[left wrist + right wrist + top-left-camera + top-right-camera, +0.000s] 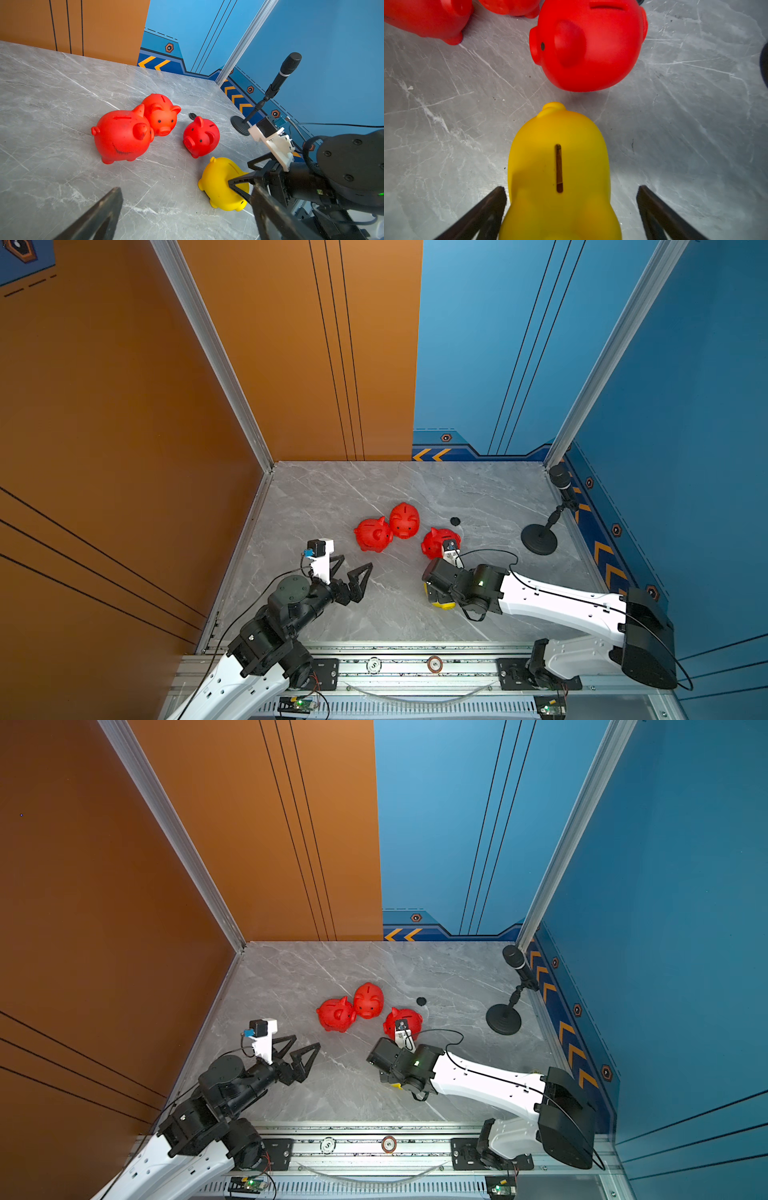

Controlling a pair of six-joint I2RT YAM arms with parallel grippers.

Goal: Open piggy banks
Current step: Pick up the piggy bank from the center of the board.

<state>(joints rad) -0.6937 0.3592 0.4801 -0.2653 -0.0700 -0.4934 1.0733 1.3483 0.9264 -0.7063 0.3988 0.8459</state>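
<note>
Three red piggy banks stand upright mid-table in both top views: two touching (373,535) (404,520) and one to their right (436,541). The yellow piggy bank (558,158) stands nearer the front, slot up, mostly hidden under my right wrist in a top view (444,605). My right gripper (571,189) is open and points down over it. One finger is close against the pig's side and the other stands clear of it. My left gripper (356,562) hovers open and empty over bare table, left of the pigs. The yellow pig (220,182) is off to its side.
A small round black plug (456,521) lies behind the right-hand red pig. A microphone on a round black stand (539,539) sits at the right edge. Orange and blue walls enclose the table on the left, back and right. A metal rail (399,666) runs along the front.
</note>
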